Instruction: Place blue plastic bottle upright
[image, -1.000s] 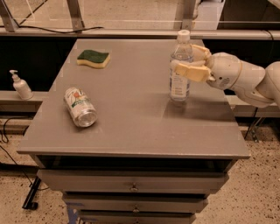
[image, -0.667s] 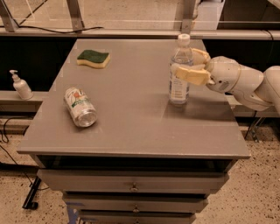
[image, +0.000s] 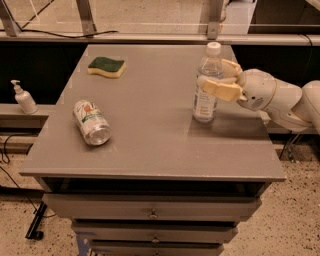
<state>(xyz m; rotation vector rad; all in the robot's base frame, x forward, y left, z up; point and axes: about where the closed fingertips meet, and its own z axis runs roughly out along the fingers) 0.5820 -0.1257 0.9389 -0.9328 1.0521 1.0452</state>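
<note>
The blue plastic bottle (image: 204, 106) stands upright near the right edge of the grey table (image: 150, 155), white cap on top. The gripper (image: 214, 74) reaches in from the right and is letting go of the bottle at its upper half, one finger in front and one behind; the fingers are opening, and contact is hard to confirm. A soda can (image: 91, 122) lies on its side at the left. A green-and-yellow sponge (image: 106, 67) rests at the far left.
</note>
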